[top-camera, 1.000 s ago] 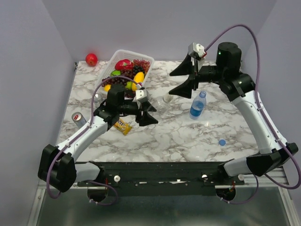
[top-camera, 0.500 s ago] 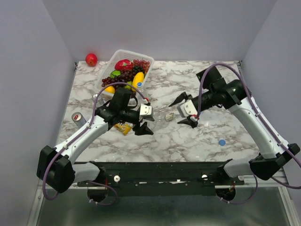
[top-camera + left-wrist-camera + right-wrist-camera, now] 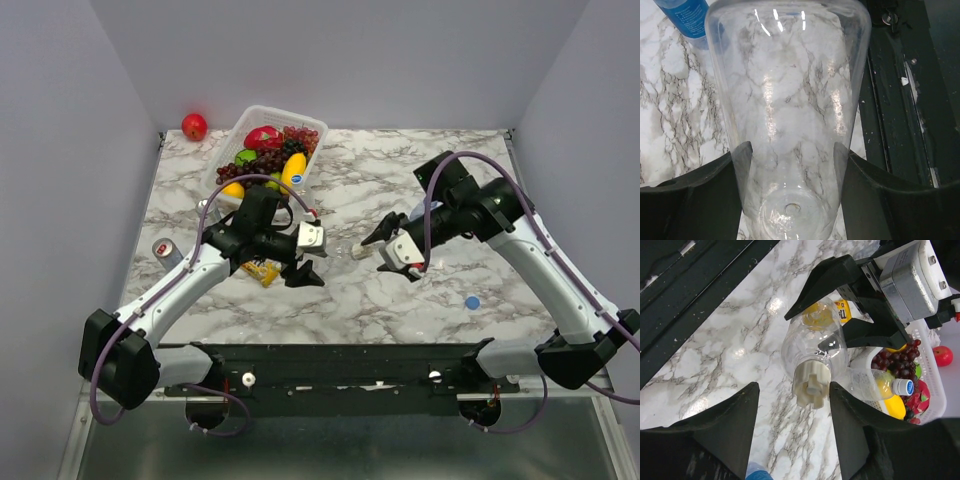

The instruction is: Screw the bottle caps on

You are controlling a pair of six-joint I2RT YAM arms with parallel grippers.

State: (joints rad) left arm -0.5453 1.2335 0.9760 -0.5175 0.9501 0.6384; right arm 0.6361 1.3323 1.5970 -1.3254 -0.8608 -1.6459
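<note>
My left gripper [image 3: 305, 257] is shut on a colourless bottle [image 3: 790, 100] near its base and holds it on its side above the table; its fingers [image 3: 740, 175] press both sides. The bottle's neck carries a pale whitish cap [image 3: 812, 382], which also shows in the top view [image 3: 358, 250]. My right gripper [image 3: 794, 387] is open, one finger on each side of that cap, the cap nearer the right finger. A second colourless bottle [image 3: 875, 385] with a blue-and-white cap [image 3: 902, 387] stands by the basket. The blue-labelled bottle [image 3: 682, 15] stands behind. A plain blue cap [image 3: 471, 301] lies at the right.
A white basket [image 3: 248, 122] of fruit stands at the back left, with a red apple [image 3: 194, 126] beyond it. A silver can [image 3: 167, 252] stands at the left edge. A yellow packet [image 3: 262, 269] lies under my left arm. The black frame [image 3: 340, 360] runs along the near edge.
My right arm has swung down from the back of the table to the held bottle and now straddles its cap. My left gripper has turned slightly, still holding the bottle.
</note>
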